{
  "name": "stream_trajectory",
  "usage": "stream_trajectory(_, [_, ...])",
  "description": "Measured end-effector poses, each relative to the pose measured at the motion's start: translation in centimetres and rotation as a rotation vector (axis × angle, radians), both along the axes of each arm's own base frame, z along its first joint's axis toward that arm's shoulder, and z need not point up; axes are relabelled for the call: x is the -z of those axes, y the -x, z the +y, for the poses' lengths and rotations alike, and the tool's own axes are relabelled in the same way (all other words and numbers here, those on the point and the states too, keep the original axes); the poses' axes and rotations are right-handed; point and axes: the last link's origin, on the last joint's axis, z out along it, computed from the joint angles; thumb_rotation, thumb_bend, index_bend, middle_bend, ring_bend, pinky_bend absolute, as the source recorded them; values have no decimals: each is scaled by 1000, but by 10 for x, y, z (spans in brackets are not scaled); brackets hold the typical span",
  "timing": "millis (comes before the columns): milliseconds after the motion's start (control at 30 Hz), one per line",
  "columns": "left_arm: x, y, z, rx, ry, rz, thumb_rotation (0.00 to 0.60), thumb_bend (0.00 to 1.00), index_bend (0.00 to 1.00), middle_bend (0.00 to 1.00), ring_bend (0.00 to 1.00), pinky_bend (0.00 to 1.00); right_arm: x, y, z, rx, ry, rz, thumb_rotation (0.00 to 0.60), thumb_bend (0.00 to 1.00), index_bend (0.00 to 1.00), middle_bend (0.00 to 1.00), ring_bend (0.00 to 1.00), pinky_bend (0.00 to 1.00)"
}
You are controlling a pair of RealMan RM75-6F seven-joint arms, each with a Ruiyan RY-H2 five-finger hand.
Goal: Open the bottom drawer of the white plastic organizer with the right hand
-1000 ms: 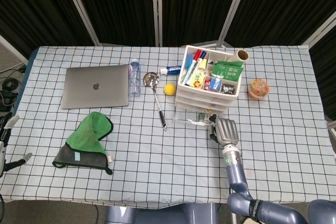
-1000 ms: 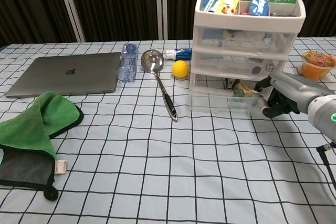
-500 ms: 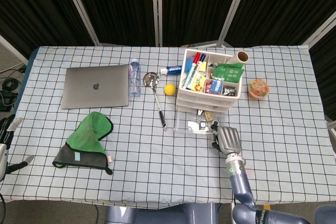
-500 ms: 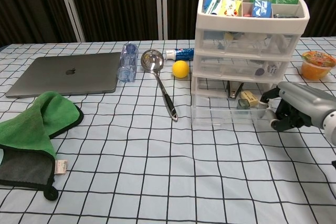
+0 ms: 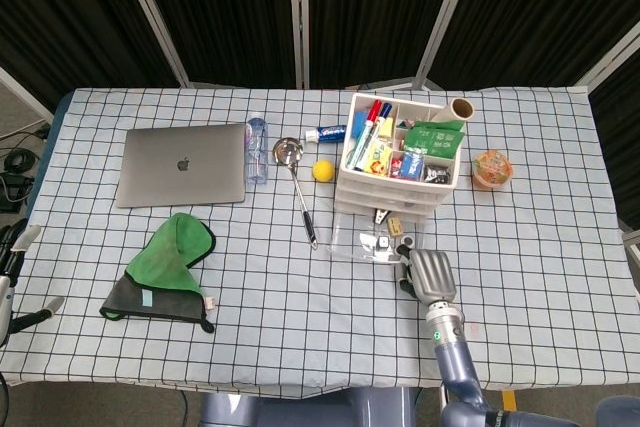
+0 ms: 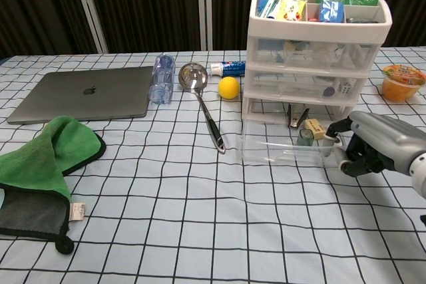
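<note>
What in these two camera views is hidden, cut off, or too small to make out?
- Right hand fingers: hand's own back hides their drawer contact, head view.
- Bottom drawer contents: too small to identify, head view.
- Left hand: cut by left edge, head view; absent from chest view.

Clear, seemingly glossy plastic bottom drawer (image 6: 286,147).

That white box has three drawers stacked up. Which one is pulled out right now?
The bottom drawer, the clear one sticking out toward the camera with small items visible inside. The right hand is at its front corner. The two drawers above sit flush in the organizer.
</note>
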Motion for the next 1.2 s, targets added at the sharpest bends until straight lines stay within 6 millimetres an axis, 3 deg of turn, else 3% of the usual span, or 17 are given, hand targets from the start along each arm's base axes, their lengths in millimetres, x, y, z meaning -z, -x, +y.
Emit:
stream_trajectory(200, [0, 0, 0, -4, -2, -1, 600, 0, 0, 0, 0, 0, 0, -1, 1, -8, -9, -10, 600, 437, 407, 998, 950, 820])
stream_trajectory(467, [-1, 0, 1, -4, -3, -3, 600, 0, 0, 0, 0, 0, -1, -2, 2, -9, -12, -11, 600, 424, 340, 998, 950, 820])
stream_trajectory(1200, [-5, 0, -2, 4, -17, -16, 600, 0, 0, 0, 0, 0, -13, -23, 29, -64, -26, -38, 600, 364, 323, 999, 950, 821])
